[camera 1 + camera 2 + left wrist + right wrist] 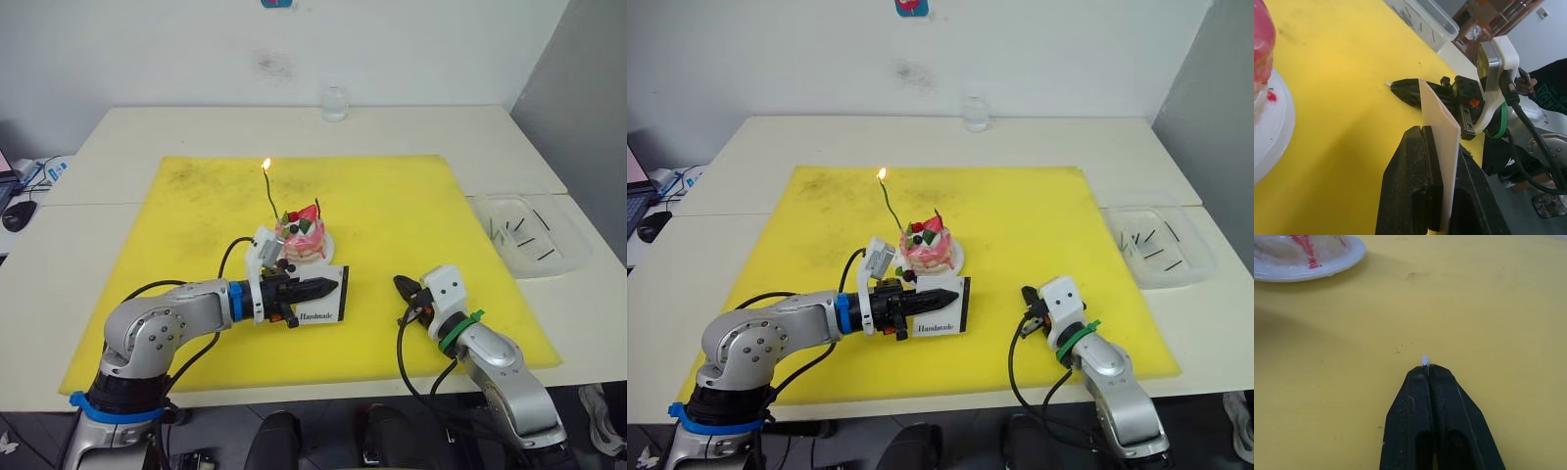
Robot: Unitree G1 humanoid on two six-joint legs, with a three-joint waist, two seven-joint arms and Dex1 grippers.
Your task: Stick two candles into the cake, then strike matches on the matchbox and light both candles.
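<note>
The pink cake [302, 240] sits on its white plate [329, 251] in the middle of the yellow mat. A green candle [271, 199] stands in the cake with a small flame at its top. A thin reddish candle [317, 209] rises beside the strawberry and shows no flame. My left gripper [331, 287] is shut on the white matchbox [321, 307], holding it on edge just in front of the cake. To its right, my right gripper [1428, 369] is shut on a match [1424, 360]; just the match's pale tip pokes out, low over the mat.
The yellow mat [411, 215] covers the table's centre. A clear plastic tray [529, 235] with several dark matches lies off the mat at the right. A small glass [334, 103] stands at the table's far edge. Cables run along both arms.
</note>
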